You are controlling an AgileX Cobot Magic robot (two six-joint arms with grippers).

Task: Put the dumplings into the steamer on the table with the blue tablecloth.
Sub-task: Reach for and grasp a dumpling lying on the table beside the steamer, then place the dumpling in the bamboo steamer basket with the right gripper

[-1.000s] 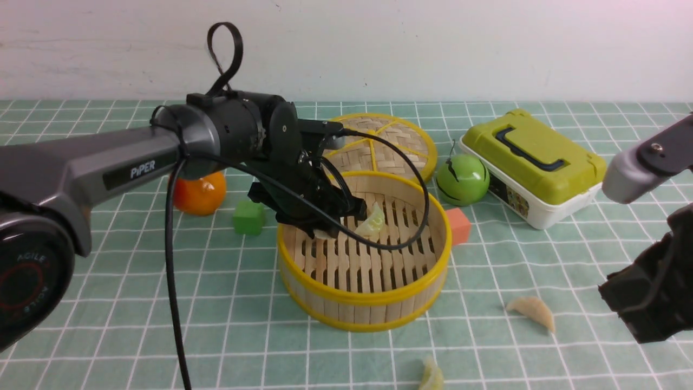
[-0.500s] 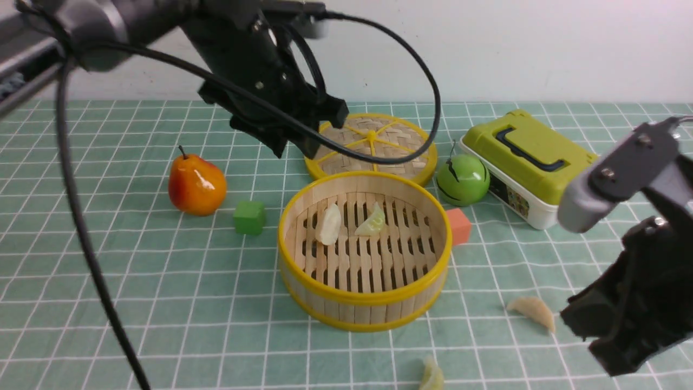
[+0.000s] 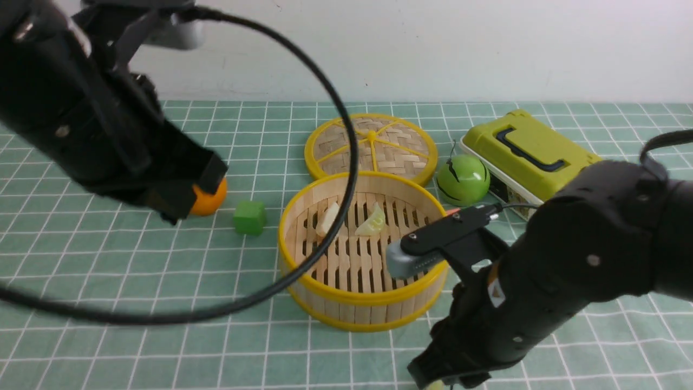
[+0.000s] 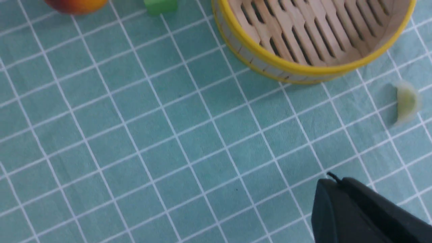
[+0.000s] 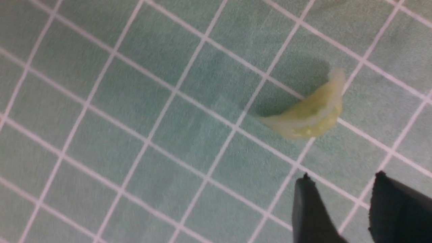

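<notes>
The right gripper (image 5: 342, 175) hung low over the blue tablecloth (image 3: 108, 260) in front of the steamer (image 3: 363, 295). Its two fingers stood apart with only cloth between them. A yellow-green dumpling (image 5: 310, 113) lay on the cloth near the fingertips, not touching them.

The left gripper (image 4: 332, 192) was raised on the robot's left, its jaws pressed together on nothing, partly covering an orange fruit (image 3: 208, 200).

The steamer stood open with two dumplings on the far part of its slatted floor, a pale cream one (image 3: 328, 218) and a greenish one (image 3: 372, 221), close together. The rest of the floor was bare.

The woven lid (image 3: 371, 143) lay flat just behind the steamer. A green lunch box (image 3: 528, 154) sat closed at the right, so its contents could not be seen.
</notes>
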